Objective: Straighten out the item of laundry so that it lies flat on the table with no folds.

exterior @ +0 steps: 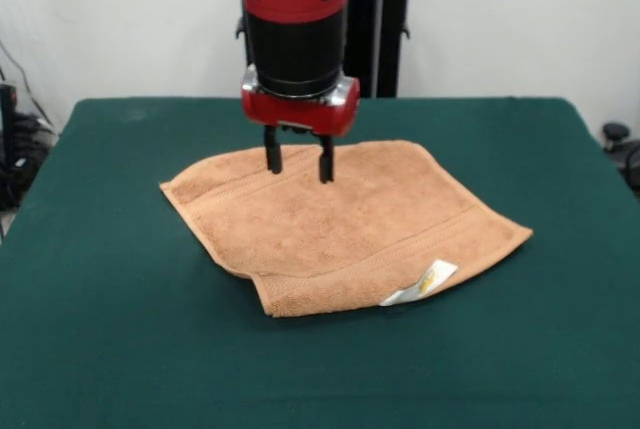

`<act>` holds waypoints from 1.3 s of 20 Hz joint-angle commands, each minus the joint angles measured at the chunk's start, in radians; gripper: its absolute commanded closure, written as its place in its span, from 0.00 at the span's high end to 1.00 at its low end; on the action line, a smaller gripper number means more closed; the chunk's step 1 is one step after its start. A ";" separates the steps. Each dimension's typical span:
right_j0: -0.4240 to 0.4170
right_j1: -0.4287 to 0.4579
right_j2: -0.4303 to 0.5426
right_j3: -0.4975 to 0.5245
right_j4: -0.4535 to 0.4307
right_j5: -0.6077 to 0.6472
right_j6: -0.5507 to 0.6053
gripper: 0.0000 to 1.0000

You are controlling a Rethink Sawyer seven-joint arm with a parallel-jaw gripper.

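On the dark green table, front view: orange-tan towel lies mid-table, near corner folded under, white label showing. Gripper above towel's far part, fingers apart. White wall behind.

Stood before plain white wall — evenly lit, bare. Showed tangle of dark cables and gear at left edge. Held small black knob-like object at right edge — rest unclear.
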State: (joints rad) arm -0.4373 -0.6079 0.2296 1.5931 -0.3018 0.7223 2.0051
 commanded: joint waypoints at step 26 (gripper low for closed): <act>0.097 0.302 -0.025 -0.158 -0.009 -0.129 0.026 1.00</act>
State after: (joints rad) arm -0.3973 -0.4099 0.1194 1.5377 -0.3481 0.5530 2.0051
